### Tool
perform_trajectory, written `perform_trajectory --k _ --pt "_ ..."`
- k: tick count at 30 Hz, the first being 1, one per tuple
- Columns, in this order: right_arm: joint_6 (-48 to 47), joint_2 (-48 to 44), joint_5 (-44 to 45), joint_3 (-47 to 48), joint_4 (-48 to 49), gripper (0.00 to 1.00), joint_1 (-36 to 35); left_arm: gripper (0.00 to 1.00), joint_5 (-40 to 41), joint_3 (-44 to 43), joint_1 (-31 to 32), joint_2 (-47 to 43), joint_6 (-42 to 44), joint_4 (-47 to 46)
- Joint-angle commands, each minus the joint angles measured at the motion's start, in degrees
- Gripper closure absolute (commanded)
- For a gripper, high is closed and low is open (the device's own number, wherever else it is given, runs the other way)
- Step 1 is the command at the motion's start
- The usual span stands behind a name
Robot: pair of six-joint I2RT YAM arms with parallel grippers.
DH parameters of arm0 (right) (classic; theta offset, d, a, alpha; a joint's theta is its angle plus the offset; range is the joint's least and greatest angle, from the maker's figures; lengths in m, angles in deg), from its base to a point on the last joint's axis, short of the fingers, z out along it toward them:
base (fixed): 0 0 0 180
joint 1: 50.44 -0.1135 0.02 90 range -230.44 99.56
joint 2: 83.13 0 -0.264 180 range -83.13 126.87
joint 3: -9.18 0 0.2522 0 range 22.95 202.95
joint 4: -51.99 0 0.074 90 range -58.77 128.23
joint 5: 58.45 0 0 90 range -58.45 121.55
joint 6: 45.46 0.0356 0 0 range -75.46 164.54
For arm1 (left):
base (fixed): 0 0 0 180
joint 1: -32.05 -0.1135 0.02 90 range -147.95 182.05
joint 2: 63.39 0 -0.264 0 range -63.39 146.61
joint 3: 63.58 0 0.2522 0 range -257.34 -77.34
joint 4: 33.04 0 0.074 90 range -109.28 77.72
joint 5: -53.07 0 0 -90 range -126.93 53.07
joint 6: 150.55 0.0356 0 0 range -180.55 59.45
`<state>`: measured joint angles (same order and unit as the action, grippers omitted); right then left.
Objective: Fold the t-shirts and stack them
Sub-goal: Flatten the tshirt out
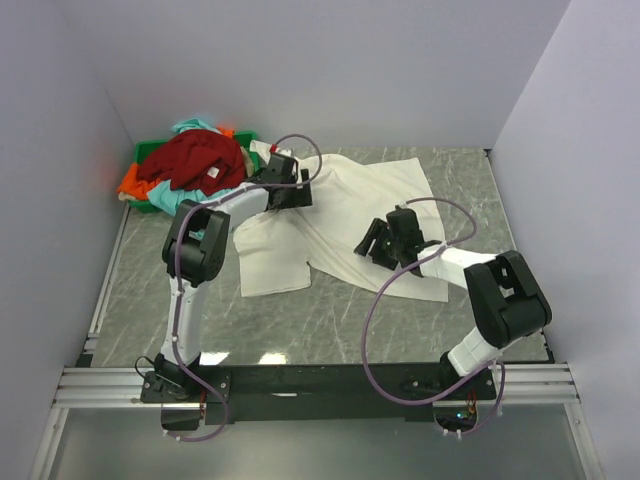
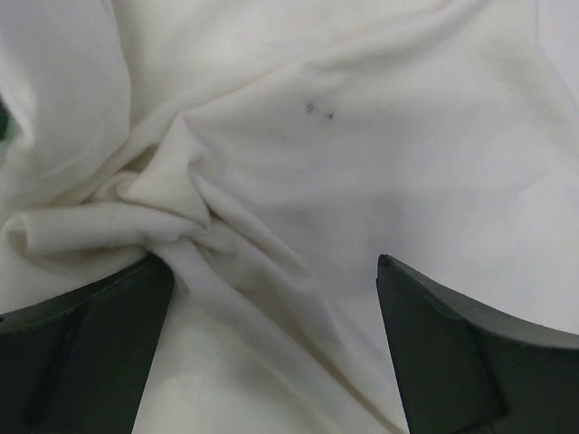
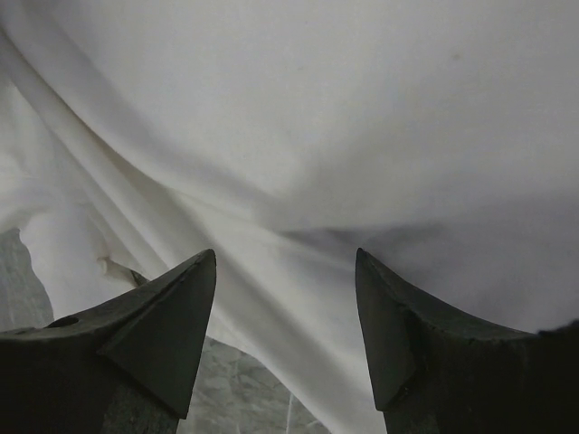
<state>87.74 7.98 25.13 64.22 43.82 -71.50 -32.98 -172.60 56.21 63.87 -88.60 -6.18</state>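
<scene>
From above, the cream-white t-shirt (image 1: 350,200) lies spread and rumpled across the middle of the grey marbled desk (image 1: 330,320). One part of it hangs toward the near left, and the rest reaches to the far right. The left claw (image 1: 297,192) sits over the shirt's far left part, and the right claw (image 1: 368,243) is over its near right part. In the far left corner is a green bin (image 1: 143,152). It holds a heap with the dark red t-shirt (image 1: 195,160) on top, the teal t-shirt (image 1: 190,127) behind it and the orange t-shirt (image 1: 130,182) at the left side.

In the left wrist view, the left claw (image 2: 276,264) is open, its two dark fingers (image 2: 86,362) spread wide over the cream-white t-shirt (image 2: 362,136). A twisted ridge of cloth runs up against the left finger. Two small dark specks (image 2: 317,110) mark the fabric further up.

In the right wrist view, the right claw (image 3: 285,256) is also open, fingers (image 3: 172,316) apart. The cream-white t-shirt (image 3: 317,108) fills most of the frame in long soft folds. The bare desk (image 3: 235,380) shows below between the fingers, and again at the left edge.
</scene>
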Motion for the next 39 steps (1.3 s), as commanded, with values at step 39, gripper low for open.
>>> perform_trajectory --k 39 --pt "-5.94 -25.89 6.33 -0.93 -12.97 0.31 0.23 0.39 17.59 61.95 10.73 -56.51 -22.92 8.87"
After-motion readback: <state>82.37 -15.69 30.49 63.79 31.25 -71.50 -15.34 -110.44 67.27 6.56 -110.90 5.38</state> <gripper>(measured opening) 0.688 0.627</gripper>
